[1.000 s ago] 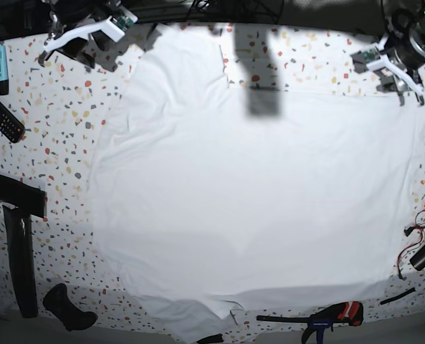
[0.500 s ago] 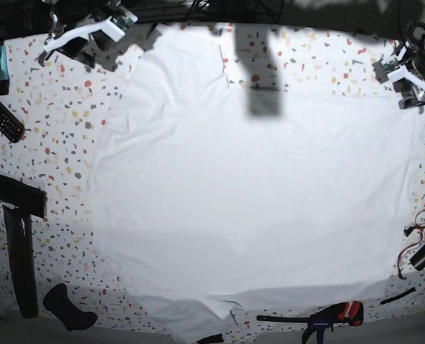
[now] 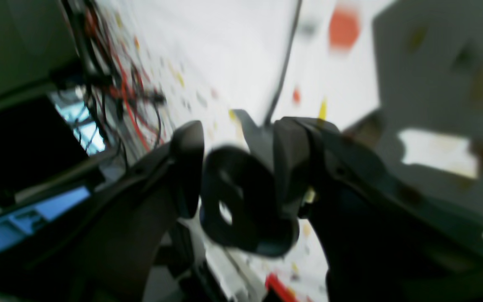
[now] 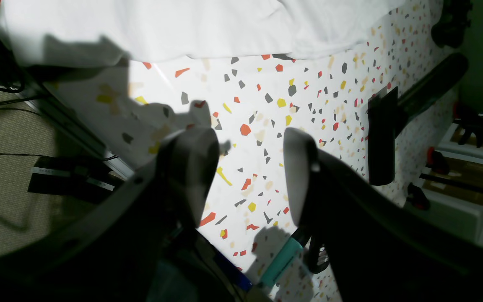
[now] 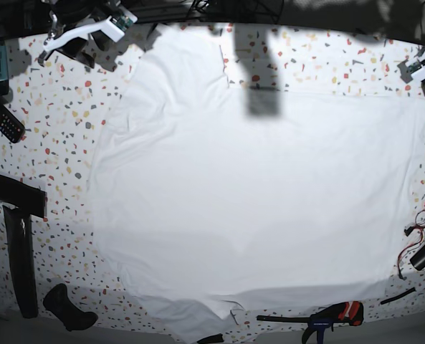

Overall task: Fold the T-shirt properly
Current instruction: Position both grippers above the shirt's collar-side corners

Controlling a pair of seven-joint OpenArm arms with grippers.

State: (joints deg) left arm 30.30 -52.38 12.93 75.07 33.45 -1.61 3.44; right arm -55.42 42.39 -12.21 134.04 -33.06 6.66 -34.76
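We see the large plain white soft cloth T-shirt (image 5: 262,193) spread flat across most of the white tabletop speckled with red, yellow and grey flecks (image 5: 54,129). It fills the middle and right of the base view and carries no print. Its surface is mostly smooth, with faint creases near its left side and a soft fold line running across the near part. One sleeve reaches toward the far edge, left of centre, and a rumpled flap lies at the near edge, where a small tag-like bit shows. A dark rectangular shadow falls across the far part of the cloth.

In the right wrist view the right gripper (image 4: 250,176) hangs over bare speckled tabletop, its two dark fingers (image 4: 189,167) standing apart with nothing between them. The edge of the T-shirt (image 4: 191,25) lies beyond them, well apart from the fingertips. A teal marker pen (image 4: 281,260) lies below the gripper, and a black bar-shaped tool (image 4: 409,117) rests to the right.

The left wrist view is blurred. There the left gripper (image 3: 237,167) shows its dark fingers (image 3: 187,163) apart, with a dark rounded part between them that we cannot identify. Red and black wires (image 3: 128,92) lie behind on the left.
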